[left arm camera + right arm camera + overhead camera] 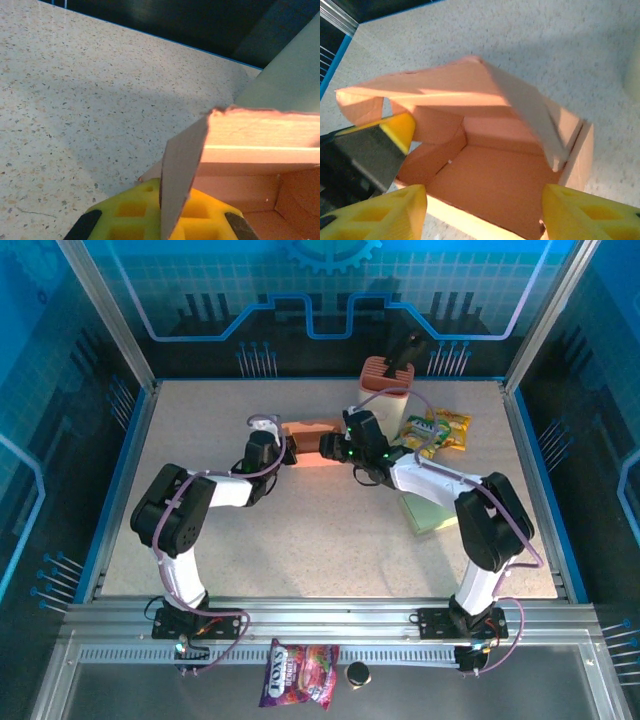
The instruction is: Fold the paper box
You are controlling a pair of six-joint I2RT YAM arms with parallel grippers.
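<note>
- The left gripper [268, 445] is at the 9 o'clock side of the paper box [310, 442]. Its fingers are fully closed, pinching a thin side flap [182, 170] that stands on edge between the yellow pads [135, 215] in the left wrist view.
- The box rests on the table [300, 540], a little toward 11 o'clock from the middle, with its mouth open upward. The top panel [445, 90] sags over the hollow inside, and a loose flap [530, 115] hangs down at 2 o'clock of the opening.
- The right gripper [345, 448] is at the box's 3 o'clock, fingers spread wide with nothing between them. In the right wrist view they sit at 7 and 5 o'clock, just short of the mouth.
- The step in hand looks like tucking the loose flap in. It should go best with the left pinch as an anchor, so the light card cannot slide. The right fingers should take the flap near its crease and turn it inward along the fold.
- Press gently, as the walls look thin and likely to buckle.
- A tall container [385, 380] at the box's 1 o'clock and snack packets [437, 430] at 3 o'clock lie near the right wrist, so the swing should be kept small.
</note>
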